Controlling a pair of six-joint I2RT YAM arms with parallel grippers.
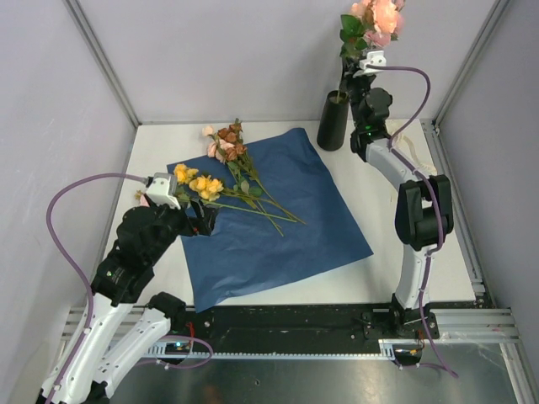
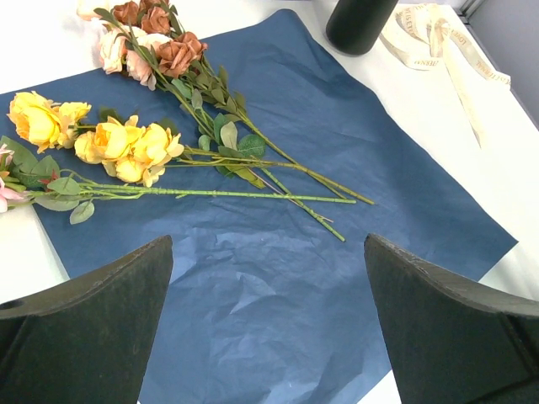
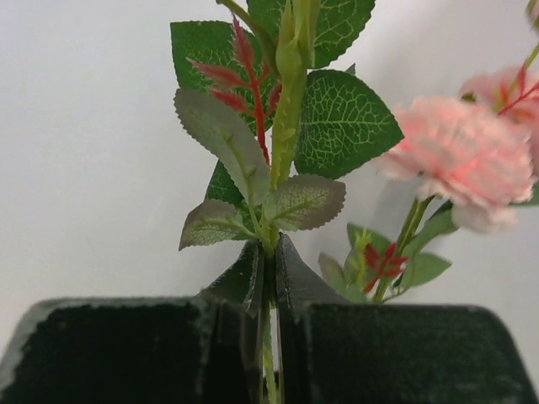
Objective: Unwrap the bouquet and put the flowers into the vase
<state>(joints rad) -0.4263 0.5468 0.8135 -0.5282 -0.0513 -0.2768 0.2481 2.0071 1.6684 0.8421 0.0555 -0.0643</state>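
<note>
Jaws of the right gripper (image 3: pixel 268 278) are pinched tight on the thin green stem of the pink flowers (image 1: pixel 376 17), holding them upright over the vase (image 1: pixel 333 122) at the far right of the table (image 1: pixel 396 269). The stem's lower end seems to reach into the mouth, though the top view is too small to be sure. The left gripper (image 2: pixel 268 278) hangs wide open and empty over the near left part of the paper (image 1: pixel 286 227), which lies spread flat. On it lie the yellow roses (image 2: pixel 126 143) and, beyond them, the brown roses (image 2: pixel 160 50), heads to the left and stems running right, where they cross and overlap. These flowers look light and springy, with soft heads and leaves that would crush or snag, so the bare length of stem below the leaves is probably the best place to pinch. A stem this thin lying flat on paper may roll or slip from the pads, and the paper may come up with it. Lifting one spray could drag its neighbours where the stems cross. The ribbon (image 2: pixel 429 38) lies loose on the table just right of the vase, clear of the mouth. The vase is tall and narrow, so a sideways push from a stem could tip it.
</note>
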